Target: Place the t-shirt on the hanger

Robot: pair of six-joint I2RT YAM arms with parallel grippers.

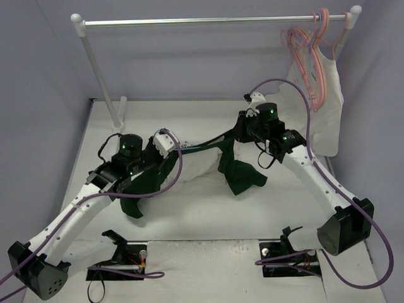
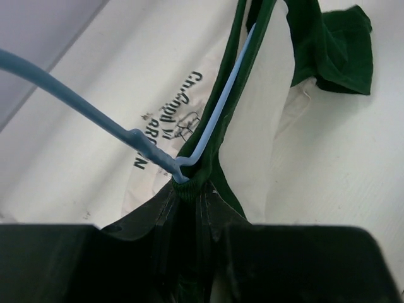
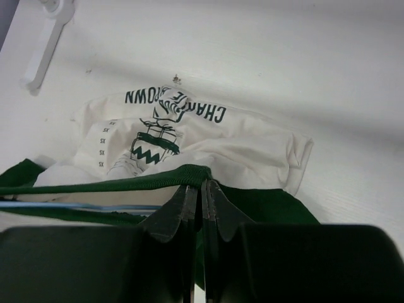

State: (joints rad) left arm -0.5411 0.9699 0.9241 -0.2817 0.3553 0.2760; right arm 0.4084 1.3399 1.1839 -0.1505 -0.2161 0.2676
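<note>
View from above: the t-shirt (image 1: 196,165) sits mid-table, its green collar pulled taut from 9 toward 3 o'clock between my left gripper (image 1: 178,150) and right gripper (image 1: 238,134). Bare table (image 1: 208,214) lies toward 6 o'clock. Left wrist: I clench the collar just beside the hanger (image 2: 214,120) — its arm runs to 1 o'clock, its hook to 10. Right wrist: I am clamped on the collar, and the hanger's arm runs off to 9 o'clock.
</note>
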